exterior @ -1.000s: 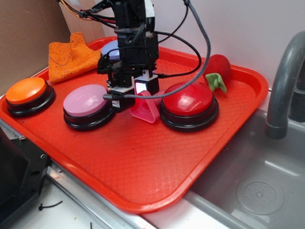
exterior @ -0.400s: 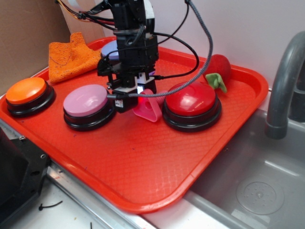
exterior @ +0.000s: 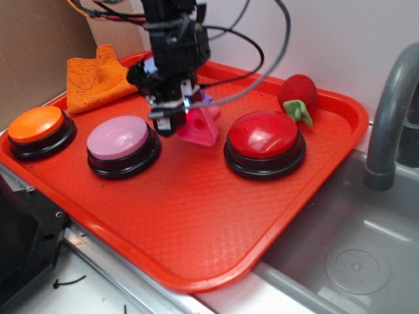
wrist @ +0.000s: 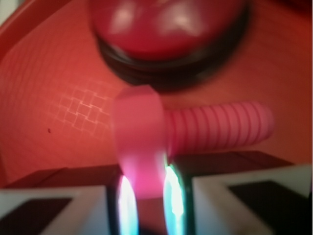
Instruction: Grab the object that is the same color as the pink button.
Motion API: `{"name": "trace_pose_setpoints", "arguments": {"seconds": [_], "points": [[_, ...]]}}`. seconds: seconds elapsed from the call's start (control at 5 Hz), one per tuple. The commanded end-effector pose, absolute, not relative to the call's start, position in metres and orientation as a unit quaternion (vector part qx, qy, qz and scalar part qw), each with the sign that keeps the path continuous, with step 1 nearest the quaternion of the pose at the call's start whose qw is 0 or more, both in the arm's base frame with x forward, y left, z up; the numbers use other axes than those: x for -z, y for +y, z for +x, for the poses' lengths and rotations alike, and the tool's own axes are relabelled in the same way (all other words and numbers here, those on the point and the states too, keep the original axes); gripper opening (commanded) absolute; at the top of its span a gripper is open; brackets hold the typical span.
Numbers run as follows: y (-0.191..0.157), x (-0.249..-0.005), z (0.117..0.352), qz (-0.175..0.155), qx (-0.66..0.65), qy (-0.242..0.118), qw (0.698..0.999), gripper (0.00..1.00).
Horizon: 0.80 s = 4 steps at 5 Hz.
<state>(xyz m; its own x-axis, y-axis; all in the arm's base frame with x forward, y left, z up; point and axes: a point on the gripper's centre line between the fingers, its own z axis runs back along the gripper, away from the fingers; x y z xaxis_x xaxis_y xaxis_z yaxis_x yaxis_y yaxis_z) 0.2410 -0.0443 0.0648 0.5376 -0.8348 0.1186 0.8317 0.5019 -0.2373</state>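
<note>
Near edge of the red tray (exterior: 196, 261) is bare. Pink button (exterior: 119, 139) sits left, red button (exterior: 264, 135) right. Between them, raised off the tray, the gripper (exterior: 185, 116) has its jaws clamped on the pink toy (exterior: 198, 127). In the wrist view the toy (wrist: 142, 142) is pinched on one side of its loop, with the ribbed stem's long axis running crosswise to the right, away from the jaws. Toy hangs just below and in front of the jaws, so lifting looks like the step in hand. Behind: blue-purple button (exterior: 36, 124), orange cloth (exterior: 91, 82), strawberry (exterior: 298, 91).
</note>
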Motion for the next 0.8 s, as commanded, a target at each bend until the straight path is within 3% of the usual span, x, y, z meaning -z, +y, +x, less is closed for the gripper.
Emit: {"name": "trace_pose_setpoints", "arguments": {"seconds": [0.0, 0.2, 0.6], "points": [[-0.014, -0.166, 0.26, -0.065, 0.259, -0.065, 0.961, 0.0], [-0.007, -0.204, 0.264, -0.045, 0.137, -0.036, 0.989, 0.0], [-0.004, -0.235, 0.264, -0.052, -0.089, -0.062, 0.993, 0.0]]}}
